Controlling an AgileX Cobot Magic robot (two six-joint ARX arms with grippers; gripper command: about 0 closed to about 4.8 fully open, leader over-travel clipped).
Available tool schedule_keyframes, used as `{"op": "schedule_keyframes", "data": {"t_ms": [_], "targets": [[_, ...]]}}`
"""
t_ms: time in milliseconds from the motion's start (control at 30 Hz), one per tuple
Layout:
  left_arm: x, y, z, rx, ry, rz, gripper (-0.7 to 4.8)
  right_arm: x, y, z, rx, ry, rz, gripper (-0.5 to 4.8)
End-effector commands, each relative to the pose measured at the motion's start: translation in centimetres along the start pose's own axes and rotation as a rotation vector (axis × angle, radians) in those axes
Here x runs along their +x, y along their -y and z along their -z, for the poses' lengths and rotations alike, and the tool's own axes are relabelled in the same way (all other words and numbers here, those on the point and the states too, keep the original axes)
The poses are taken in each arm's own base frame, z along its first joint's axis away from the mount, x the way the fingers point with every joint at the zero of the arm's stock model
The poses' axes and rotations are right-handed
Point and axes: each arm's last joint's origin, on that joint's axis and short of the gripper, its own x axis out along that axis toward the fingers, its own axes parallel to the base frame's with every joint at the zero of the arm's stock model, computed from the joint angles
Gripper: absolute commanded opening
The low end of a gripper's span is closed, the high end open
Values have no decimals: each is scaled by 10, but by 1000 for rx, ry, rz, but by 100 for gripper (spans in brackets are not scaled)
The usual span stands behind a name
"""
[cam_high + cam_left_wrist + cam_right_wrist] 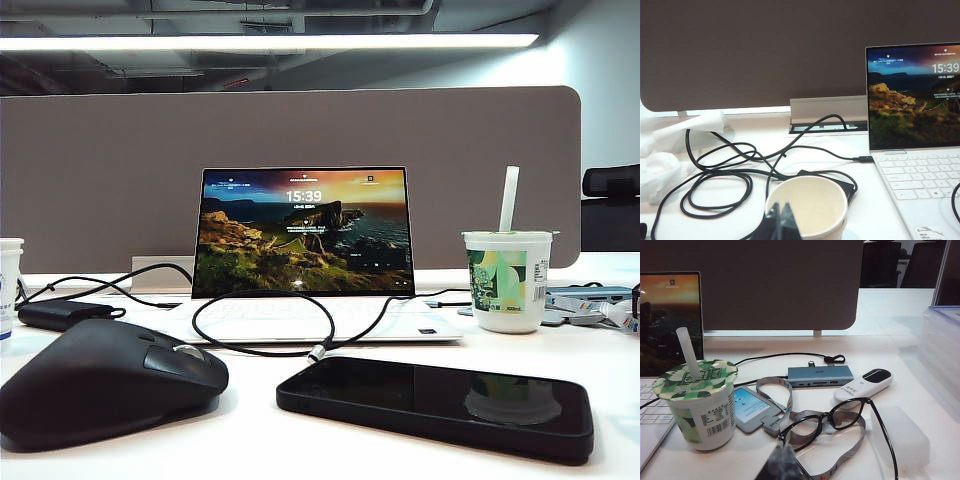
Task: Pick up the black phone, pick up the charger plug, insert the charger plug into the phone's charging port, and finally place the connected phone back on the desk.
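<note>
Left gripper [778, 220] and right gripper [782, 462] are both sitting fully closed, holding nothing, back near the table's [250, 440] front. Black phone [440, 405] is lying flat, charger plug [317, 352] just behind it. Advice: open wide, approach phone's long edges squarely.

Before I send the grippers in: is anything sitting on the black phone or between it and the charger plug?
Nothing visible. The phone lies bare on the desk, the plug just behind its left end with clear desk between. The left gripper and right gripper are shut and hang back, over a paper cup and glasses.
</note>
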Motion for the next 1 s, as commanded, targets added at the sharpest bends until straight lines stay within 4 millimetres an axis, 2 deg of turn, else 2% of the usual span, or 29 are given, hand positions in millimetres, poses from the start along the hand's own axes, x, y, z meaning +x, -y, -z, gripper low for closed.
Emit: {"op": "schedule_keyframes", "data": {"t_ms": [33, 200, 300, 467, 667, 801, 1001], "targets": [[0, 0, -1, -5, 14, -2, -5, 0, 0, -2, 17, 23, 3, -1], [0, 0, -5, -60, 30, -8, -5, -1, 0, -6, 31, 34, -3, -1], [-2, -1, -12, -83, 48, -16, -5, -4, -1, -20, 34, 75, -6, -1], [-8, -3, -42, -194, 115, -53, -6, -14, -2, -60, 42, 153, -5, -1], [-15, -4, -85, -210, 81, -55, -5, -19, -4, -110, 64, 155, -6, -1], [-11, -5, -112, -209, 60, -55, -5, -9, -8, -143, 53, 122, -25, -1], [4, -5, -145, -210, 5, -2, -5, 19, -16, -184, 32, 16, -117, -1]]}}
